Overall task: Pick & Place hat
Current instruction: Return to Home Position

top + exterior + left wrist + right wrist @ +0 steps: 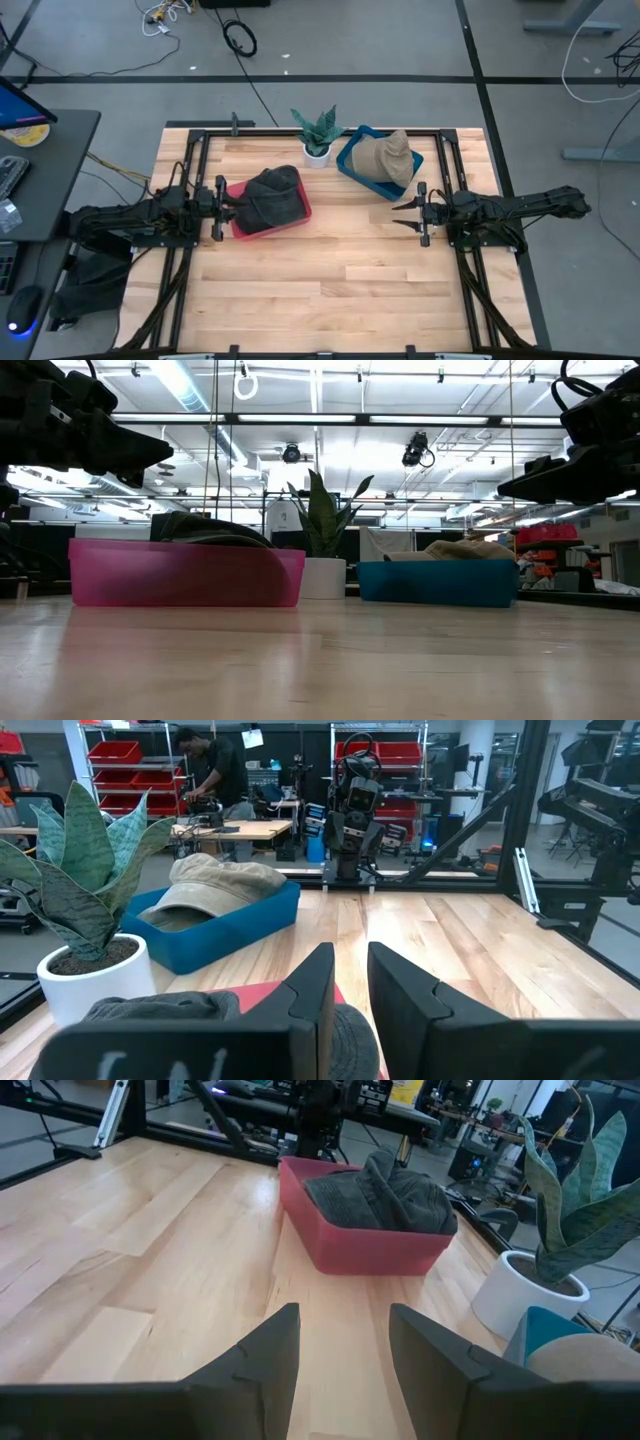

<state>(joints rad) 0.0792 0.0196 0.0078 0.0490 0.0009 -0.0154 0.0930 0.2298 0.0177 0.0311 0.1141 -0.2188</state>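
1. Wood planks make up the table point(350, 290). Grey floor and loose cables lie around it, and far behind are red shelves and a person at a bench.
2. I think the job is nearly done. The black caps point(272, 195) lie in the pink bin point(300, 222), a bit left of the middle. No hat is on the bare wood.
3. The caps look soft and floppy. They sit in a dark heap that pokes up over the rim.
4. The left gripper point(228, 208) hangs just beside the bin's left end. Its fingers are close together with only a thin slit, and they hold nothing.
5. The right gripper point(402, 215) is on the right side, near the blue bin point(350, 165). Its fingers are partly open and empty.
6. The blue bin holds a tan hat point(388, 160). A plant point(318, 130) in a white pot stands between the two bins, on the far side.
7. The step in hand looks like going home. Next, each arm should pull back to its own side and stay high enough not to bump a bin.
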